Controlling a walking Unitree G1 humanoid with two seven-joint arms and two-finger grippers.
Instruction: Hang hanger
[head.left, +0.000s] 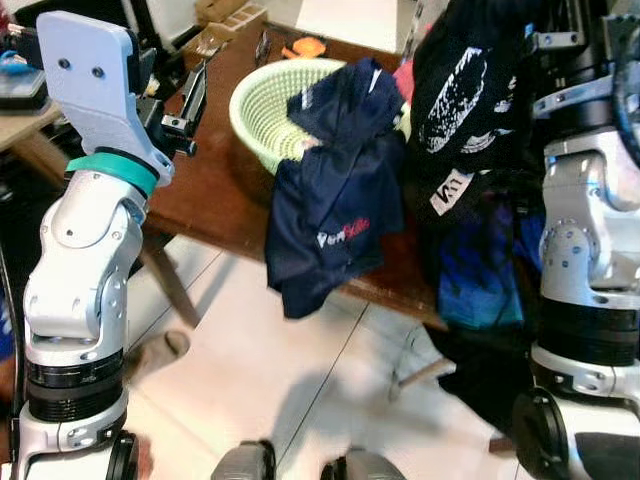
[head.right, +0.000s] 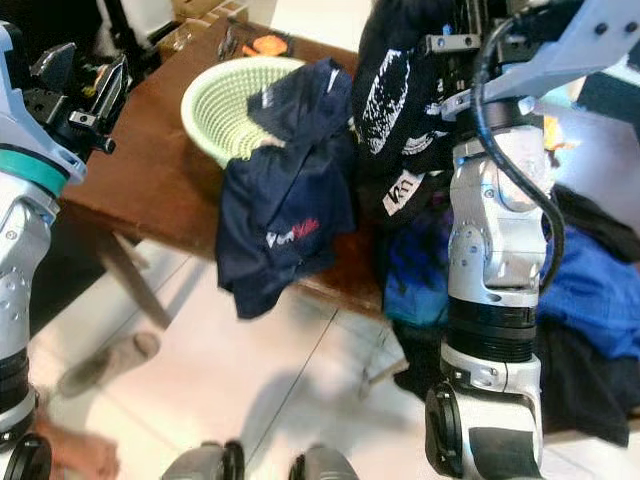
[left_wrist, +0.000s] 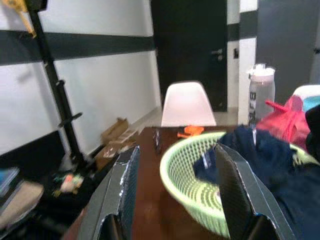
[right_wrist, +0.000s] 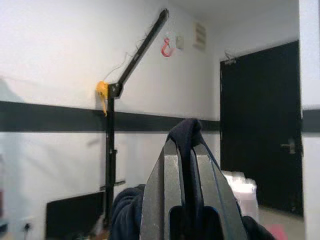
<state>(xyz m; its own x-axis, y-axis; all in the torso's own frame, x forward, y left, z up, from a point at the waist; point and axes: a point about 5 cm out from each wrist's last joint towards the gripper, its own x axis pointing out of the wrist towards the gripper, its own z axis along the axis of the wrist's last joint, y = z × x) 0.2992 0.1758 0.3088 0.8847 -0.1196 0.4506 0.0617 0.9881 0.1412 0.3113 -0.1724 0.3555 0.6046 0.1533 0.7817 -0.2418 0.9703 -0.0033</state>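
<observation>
Pinching soft black cloth (right_wrist: 184, 131), the right gripper (right_wrist: 185, 150) held tight. The left gripper (left_wrist: 175, 165) was open near the green basket (left_wrist: 200, 200). The floppy black shirt (head.left: 470, 90) needed a high hold.

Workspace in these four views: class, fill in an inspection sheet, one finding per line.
Surface: brown wooden table on a pale tiled floor.
Job's things: no hanger made out; black printed garment held up at the right.
Clutter: green basket with a navy shirt draped over its rim and off the table edge; orange item; bottle.
Grippers: left gripper open, above the table near the basket; right gripper shut on dark cloth.
Cables: black cable on the right arm.
Surroundings: white chair, black door, black stand.
</observation>
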